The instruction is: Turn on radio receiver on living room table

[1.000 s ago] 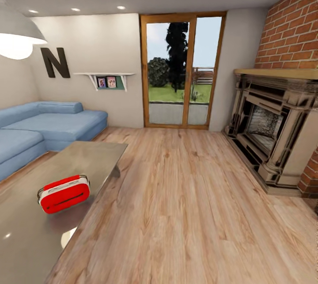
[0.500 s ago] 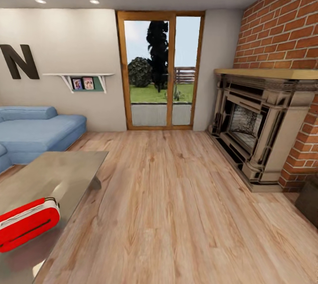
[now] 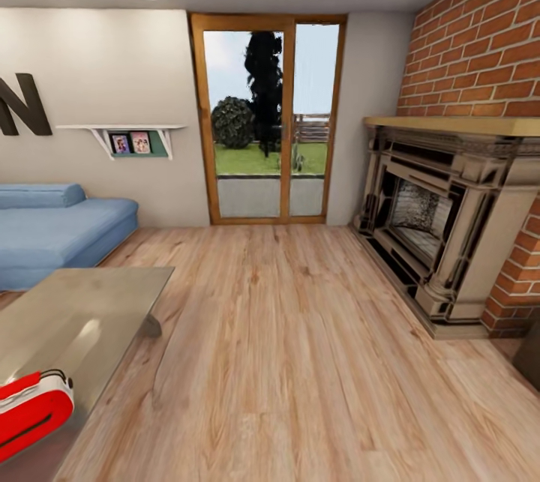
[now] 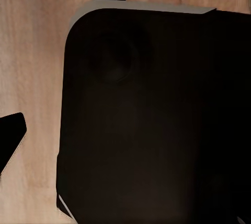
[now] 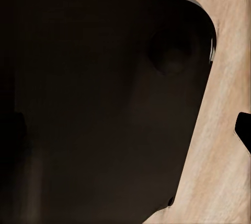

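Observation:
The red radio receiver [image 3: 30, 411] with its white rim and dark slot lies on the glossy grey table [image 3: 82, 309] at the head view's lower left, partly cut off by the picture's edge. Its thin wire handle shows along its upper rim. In the left wrist view a dark fingertip [image 4: 10, 140] pokes in over the wood floor; the right wrist view has a similar dark fingertip [image 5: 243, 130]. How the jaws stand cannot be told from these slivers.
Light wood plank floor [image 3: 300, 362] stretches ahead to a glass door [image 3: 266, 122]. A blue sofa [image 3: 52, 231] stands behind the table and a brick fireplace [image 3: 442, 220] lines the right wall. A large dark rounded panel [image 4: 151, 119] [image 5: 99, 98] shows in both wrist views.
The whole head view has shifted: the camera has turned right and come closer. The radio and table now sit lower and further left in the picture, the radio partly cut off.

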{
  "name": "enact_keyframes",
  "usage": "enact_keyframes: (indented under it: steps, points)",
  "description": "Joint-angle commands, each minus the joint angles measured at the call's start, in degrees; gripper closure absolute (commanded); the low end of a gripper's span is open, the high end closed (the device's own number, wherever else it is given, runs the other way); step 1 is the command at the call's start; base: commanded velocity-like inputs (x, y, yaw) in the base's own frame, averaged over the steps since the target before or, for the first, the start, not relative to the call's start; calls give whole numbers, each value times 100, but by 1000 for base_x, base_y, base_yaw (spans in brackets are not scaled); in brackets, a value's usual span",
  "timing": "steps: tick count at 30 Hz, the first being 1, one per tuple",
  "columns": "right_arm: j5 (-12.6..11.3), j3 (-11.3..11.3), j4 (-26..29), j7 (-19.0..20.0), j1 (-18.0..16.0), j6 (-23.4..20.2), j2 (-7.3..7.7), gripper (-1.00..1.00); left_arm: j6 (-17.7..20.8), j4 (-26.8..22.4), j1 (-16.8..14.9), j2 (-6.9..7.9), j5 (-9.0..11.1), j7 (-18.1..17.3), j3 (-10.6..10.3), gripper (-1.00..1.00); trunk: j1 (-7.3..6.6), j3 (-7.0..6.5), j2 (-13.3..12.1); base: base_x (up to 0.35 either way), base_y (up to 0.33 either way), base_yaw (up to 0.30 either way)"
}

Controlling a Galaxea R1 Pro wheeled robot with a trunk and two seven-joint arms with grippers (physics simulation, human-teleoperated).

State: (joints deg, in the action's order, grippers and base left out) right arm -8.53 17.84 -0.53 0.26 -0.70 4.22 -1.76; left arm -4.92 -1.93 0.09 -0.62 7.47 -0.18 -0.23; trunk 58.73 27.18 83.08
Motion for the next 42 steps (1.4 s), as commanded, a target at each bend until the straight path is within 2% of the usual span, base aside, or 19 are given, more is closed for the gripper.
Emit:
enact_keyframes:
  steps: [1, 21, 42]
  points:
    - [0, -1, 0, 0, 2, 0, 0, -100, 0, 0, 0, 0, 0, 0, 1, -100, 0, 0, 0, 322, 0, 0]
    - [0, 0, 0, 9, 0, -9, 0, -100, -4, 0, 0, 0, -2, 0, 3, -100, 0, 0, 0, 312, 0, 0]
    - [0, 0, -3, 0, 0, -1, 0, -100, -26, 0, 0, 0, 0, 0, -4, -100, 0, 0, 0, 5, 0, 263]
